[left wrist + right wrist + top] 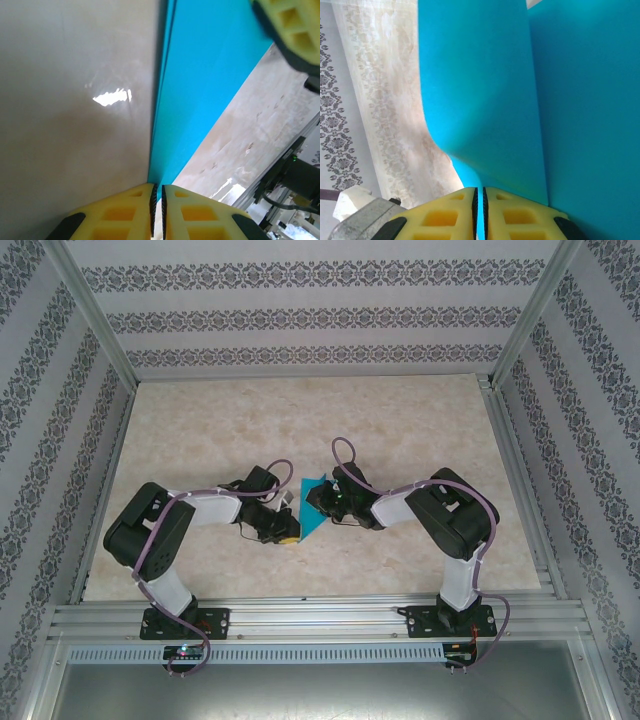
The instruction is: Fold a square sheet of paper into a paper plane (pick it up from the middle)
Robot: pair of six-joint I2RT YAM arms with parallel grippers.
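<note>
The turquoise sheet of paper (pixel 312 508) is folded into layers and lies between the two grippers on the middle of the table, tapering to a point at its near end. My left gripper (pixel 289 530) moves along the paper at that narrow end without gripping it; in the left wrist view its yellow fingers (pixel 135 210) stand almost together with the paper's tip (pixel 161 176) between the pads. My right gripper (pixel 320 502) holds the wider part. In the right wrist view the paper (pixel 485 90) curves away from the right gripper (pixel 480 189), and blue shows in the slit between its pads.
The pale marble tabletop (pixel 400 430) stretches beyond the arms. Aluminium rails (pixel 320 618) run along the near edge and patterned walls (pixel 300 320) close in the sides and back. A yellow finger of the right gripper (pixel 292 30) sits close above the paper in the left wrist view.
</note>
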